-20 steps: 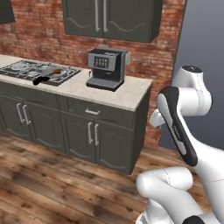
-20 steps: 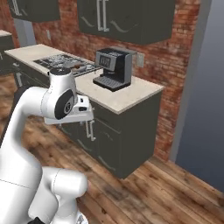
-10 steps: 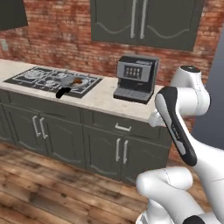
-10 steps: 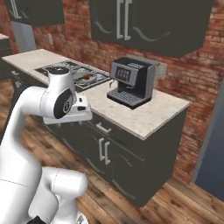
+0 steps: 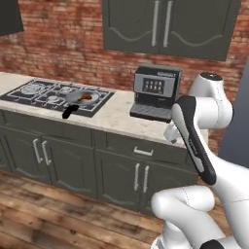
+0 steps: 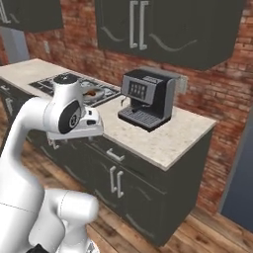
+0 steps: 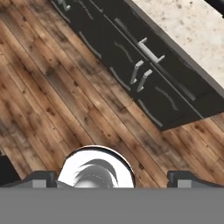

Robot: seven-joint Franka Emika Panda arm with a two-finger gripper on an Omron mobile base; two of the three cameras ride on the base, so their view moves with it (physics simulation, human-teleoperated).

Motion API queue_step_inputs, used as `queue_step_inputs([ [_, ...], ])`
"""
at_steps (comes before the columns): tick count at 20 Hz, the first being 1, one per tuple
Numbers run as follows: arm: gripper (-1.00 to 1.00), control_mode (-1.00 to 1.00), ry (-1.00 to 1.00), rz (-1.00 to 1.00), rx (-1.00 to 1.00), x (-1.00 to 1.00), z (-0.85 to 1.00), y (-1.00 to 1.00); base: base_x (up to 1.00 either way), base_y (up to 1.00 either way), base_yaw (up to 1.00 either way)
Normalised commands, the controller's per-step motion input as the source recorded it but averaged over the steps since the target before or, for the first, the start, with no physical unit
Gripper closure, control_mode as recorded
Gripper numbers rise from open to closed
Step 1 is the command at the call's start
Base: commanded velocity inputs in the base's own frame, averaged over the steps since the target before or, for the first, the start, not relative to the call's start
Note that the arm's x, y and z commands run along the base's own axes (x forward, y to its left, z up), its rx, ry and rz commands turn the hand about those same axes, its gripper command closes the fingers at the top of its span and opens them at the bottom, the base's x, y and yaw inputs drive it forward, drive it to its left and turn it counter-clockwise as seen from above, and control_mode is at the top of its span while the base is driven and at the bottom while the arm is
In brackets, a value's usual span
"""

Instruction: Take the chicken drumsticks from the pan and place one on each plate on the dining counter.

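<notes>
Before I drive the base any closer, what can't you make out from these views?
- Drumsticks: an orange-brown patch in the pan in the left base view, too small to count.
- Pan in the right base view: the arm's white wrist covers part of it.
- Gripper: in the hand view only its dark fingertips rise at the bottom edge, far apart, so it looks open.
- Hob: its near burners are blurred.

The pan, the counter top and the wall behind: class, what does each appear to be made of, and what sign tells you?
The pan: probably metal, grey with a dull sheen, black handle. The counter top: looks like stone, beige and speckled, matte. The wall: brick, red-brown blocks with pale mortar lines.
</notes>
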Motion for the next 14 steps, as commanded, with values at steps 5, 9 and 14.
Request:
queue_step_inputs([
  [5, -1.0, 1.0, 0.0, 0.0, 0.0, 0.0, 0.0, 0.0, 1.0, 0.26, -0.01],
  [9, -1.0, 1.0, 0.0, 0.0, 0.0, 0.0, 0.0, 0.0, 1.0, 0.1, 0.02],
  [14, -1.0, 1.0, 0.0, 0.0, 0.0, 0.0, 0.0, 0.0, 1.0, 0.4, -0.06],
])
